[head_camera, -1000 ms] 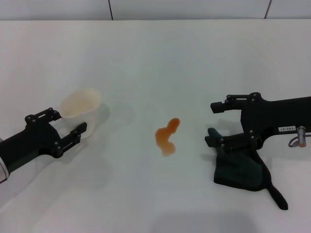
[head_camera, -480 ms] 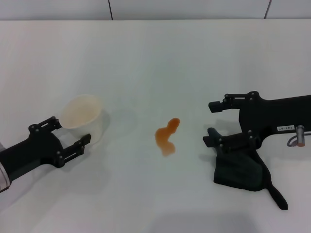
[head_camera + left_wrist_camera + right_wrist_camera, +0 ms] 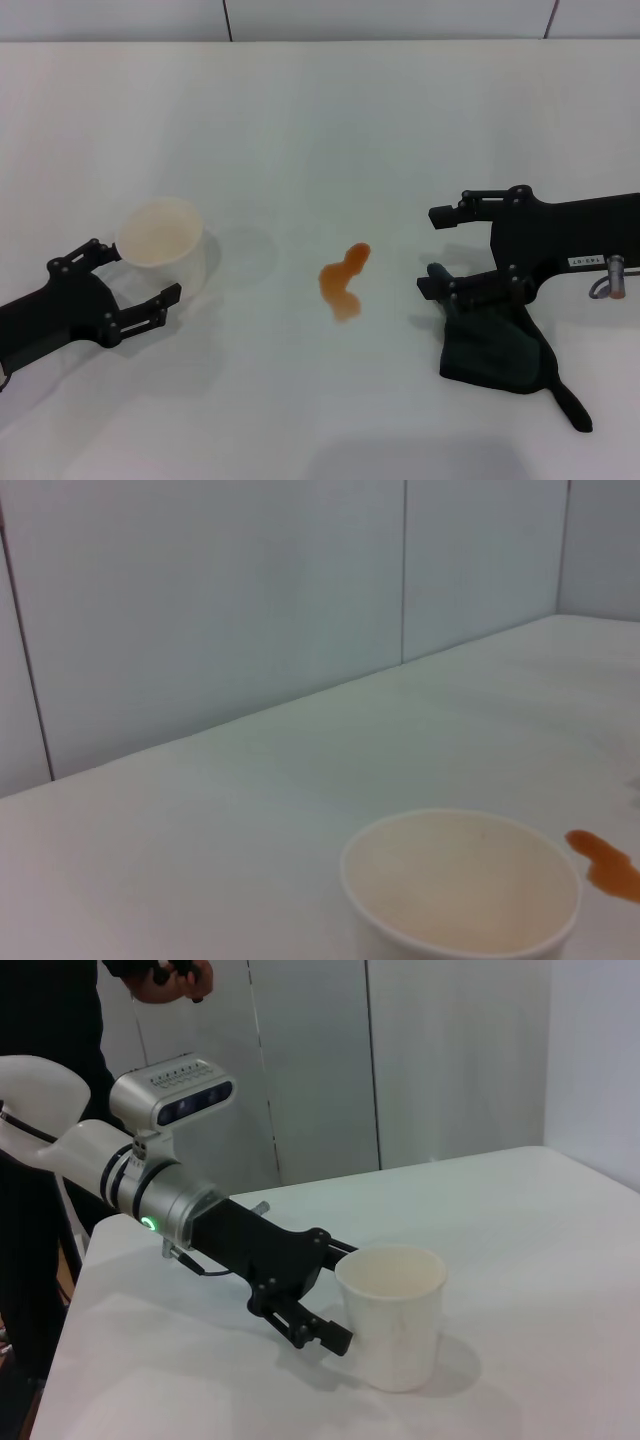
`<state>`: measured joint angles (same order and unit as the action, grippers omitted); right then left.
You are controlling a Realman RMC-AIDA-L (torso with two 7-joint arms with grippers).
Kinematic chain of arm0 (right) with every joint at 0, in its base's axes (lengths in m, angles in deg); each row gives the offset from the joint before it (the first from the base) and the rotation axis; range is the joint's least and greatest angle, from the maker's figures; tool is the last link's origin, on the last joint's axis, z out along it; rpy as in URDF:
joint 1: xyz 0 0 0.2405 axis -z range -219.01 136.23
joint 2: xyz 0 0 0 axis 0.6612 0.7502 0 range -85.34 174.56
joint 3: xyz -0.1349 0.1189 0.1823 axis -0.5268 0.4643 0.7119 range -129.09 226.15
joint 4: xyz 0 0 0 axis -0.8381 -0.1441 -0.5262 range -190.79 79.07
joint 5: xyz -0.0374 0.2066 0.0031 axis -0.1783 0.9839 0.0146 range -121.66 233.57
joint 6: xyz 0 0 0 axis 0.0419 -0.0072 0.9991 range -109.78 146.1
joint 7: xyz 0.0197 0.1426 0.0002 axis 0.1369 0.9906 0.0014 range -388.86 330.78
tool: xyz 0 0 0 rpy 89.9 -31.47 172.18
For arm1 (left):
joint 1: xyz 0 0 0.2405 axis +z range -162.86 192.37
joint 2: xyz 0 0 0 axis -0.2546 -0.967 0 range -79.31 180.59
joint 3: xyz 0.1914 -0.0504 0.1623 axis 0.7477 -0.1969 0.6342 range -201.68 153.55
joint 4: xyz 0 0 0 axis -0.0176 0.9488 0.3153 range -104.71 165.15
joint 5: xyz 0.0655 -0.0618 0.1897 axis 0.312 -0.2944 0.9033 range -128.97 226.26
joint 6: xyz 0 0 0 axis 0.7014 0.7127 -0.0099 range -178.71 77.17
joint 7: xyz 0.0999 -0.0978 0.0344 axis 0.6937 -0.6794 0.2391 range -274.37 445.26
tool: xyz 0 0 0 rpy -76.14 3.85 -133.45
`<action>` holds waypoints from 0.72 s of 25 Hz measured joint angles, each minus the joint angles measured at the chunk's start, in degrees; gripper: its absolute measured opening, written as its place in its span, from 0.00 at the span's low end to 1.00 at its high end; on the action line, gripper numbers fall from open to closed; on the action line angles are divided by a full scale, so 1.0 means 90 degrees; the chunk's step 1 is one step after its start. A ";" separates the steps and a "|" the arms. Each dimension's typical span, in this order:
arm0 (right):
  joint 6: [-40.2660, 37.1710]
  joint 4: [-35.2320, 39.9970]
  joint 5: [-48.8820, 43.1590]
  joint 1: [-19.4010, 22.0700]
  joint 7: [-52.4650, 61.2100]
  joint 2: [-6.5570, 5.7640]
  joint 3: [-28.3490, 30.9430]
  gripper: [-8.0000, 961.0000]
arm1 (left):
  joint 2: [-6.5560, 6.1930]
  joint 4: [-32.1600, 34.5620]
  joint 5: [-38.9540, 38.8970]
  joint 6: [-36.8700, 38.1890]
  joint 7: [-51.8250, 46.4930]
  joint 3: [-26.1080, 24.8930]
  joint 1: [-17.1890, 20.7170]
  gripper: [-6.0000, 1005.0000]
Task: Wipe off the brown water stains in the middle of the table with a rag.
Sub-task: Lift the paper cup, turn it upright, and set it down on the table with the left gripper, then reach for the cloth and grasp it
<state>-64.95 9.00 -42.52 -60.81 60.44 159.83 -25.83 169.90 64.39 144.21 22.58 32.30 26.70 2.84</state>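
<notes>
Nearest the robot, on the right side of the white table, lies the rag, a dark, near-black cloth bunched in a heap, with a narrow pointed tail trailing toward the near edge. The right claw sits directly over the rag's far edge. It is released: the two fingers stand well apart, pointing toward the centre of the table, the nearer finger above the rag's upper fold and the farther one held clear over bare table. The rag is not grasped.

Level with that, on the left side, the left claw is also released, fingers spread. Its tips lie just beside a paper cup, which stands upright, pale, with a faint orange tint inside. In the right wrist view the left claw shows its fingers apart beside the cup, one behind the wall and one short of it; contact cannot be judged. The cup is not gripped.

Between the two claws, at mid-table, lies the stain, a small orange-brown wavy blot, elongated, apart from both the rag and the cup. The left wrist view shows the cup's open mouth with the stain beyond it.

Farther back, the table runs bare to a panelled wall.
</notes>
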 joint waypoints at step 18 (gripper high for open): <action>0.0020 -0.0018 0.0219 -0.0023 0.0069 0.0001 -0.0029 0.88 | -0.0112 0.3120 0.0821 0.2196 -0.2619 -0.0569 0.0920 0.86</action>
<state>-64.77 8.84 -40.55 -61.02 61.05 159.84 -26.09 168.90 92.47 151.59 42.35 8.73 21.58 11.12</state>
